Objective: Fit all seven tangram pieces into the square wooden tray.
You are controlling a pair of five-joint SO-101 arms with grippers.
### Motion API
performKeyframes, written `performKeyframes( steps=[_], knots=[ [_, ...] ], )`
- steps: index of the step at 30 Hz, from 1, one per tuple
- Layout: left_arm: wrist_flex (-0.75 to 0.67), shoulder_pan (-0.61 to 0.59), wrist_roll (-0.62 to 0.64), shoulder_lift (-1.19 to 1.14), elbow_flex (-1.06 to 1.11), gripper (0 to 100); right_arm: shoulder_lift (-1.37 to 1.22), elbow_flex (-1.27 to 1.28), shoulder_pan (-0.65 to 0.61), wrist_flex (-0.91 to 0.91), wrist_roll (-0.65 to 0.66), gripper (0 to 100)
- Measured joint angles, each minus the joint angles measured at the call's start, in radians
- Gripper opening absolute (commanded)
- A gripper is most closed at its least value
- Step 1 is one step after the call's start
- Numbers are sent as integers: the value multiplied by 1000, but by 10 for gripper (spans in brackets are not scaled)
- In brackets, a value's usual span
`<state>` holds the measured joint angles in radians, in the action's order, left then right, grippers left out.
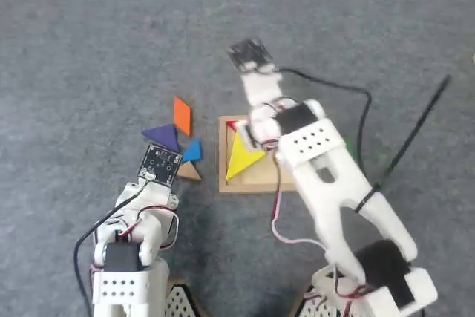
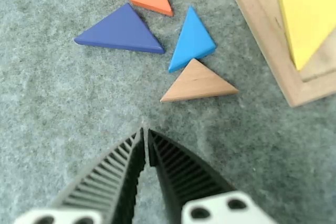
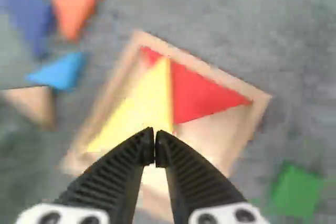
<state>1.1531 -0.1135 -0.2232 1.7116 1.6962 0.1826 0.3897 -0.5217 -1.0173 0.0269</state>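
When you look down from high up, the tray sits on the counter with a yellow triangle partly on top of a red triangle inside it. The right arm hangs over the tray. Four pieces lie close to the left arm, easy for it to reach: an orange piece, a dark blue triangle, a light blue triangle and a wood-coloured triangle.

From the left wrist, the left tool is pinched together, holding nothing. It points at the wood-coloured triangle, which is likely its next pick.

From the right wrist, the right tool is also pressed together and empty, above the yellow triangle. A green piece lies outside the tray.
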Motion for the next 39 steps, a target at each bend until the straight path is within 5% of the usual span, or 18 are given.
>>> performKeyframes(
  steps=[7, 16, 29, 39],
  knots=[
    [0, 0, 0, 0, 0, 13, -121, 60, 121, 219, 97, 7],
    [0, 0, 0, 0, 0, 13, -371, -51, 55, 252, 100, 7],
    [0, 0, 0, 0, 0, 13, -411, -57, -31, 253, 100, 7],
    [0, 0, 0, 0, 0, 13, 3, 186, -15, 232, 117, 7]
  ],
)
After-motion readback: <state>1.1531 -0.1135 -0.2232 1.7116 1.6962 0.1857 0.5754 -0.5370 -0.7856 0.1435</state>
